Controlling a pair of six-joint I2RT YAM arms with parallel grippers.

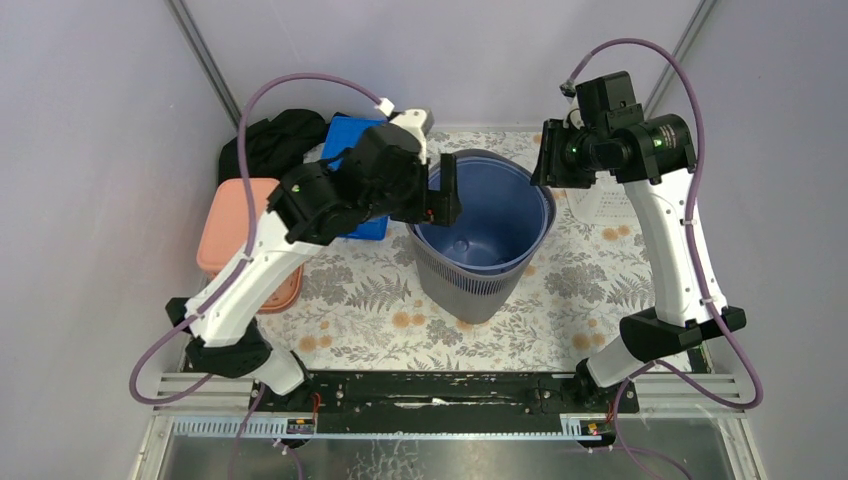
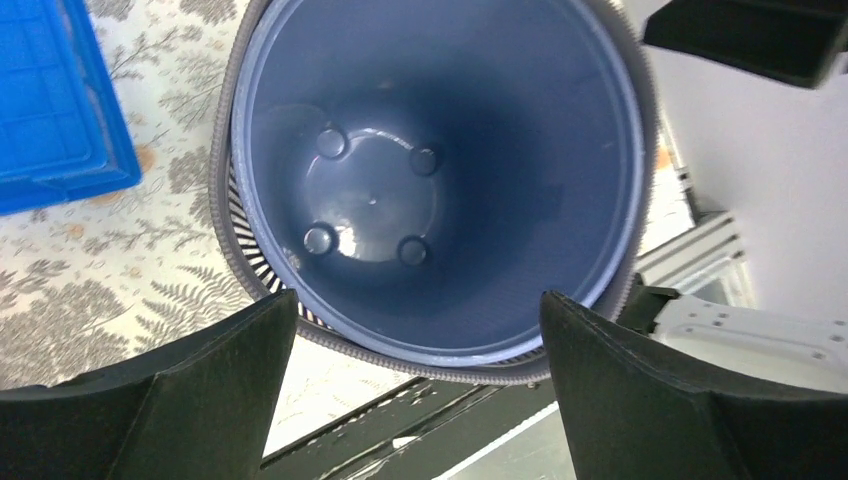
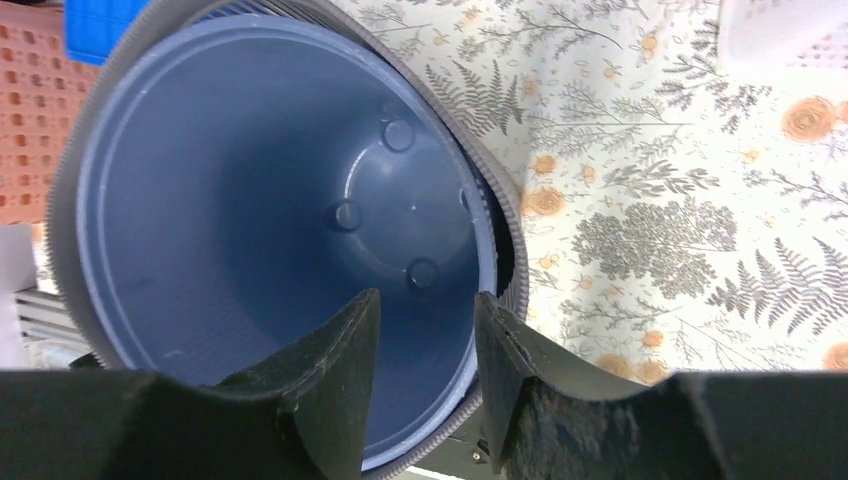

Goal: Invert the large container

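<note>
We see the large container [image 1: 480, 240], a grey ribbed bin with a blue liner, standing upright and mouth-up in the middle of the floral counter [image 1: 600, 280]. The left tool [image 2: 417, 297] hangs spread wide over its left rim, while the right tool [image 3: 425, 297] hovers parted above the right rim, not pinching it. A blue crate [image 1: 352, 150] and a pink basket [image 1: 235, 235] lie to its left.
</note>
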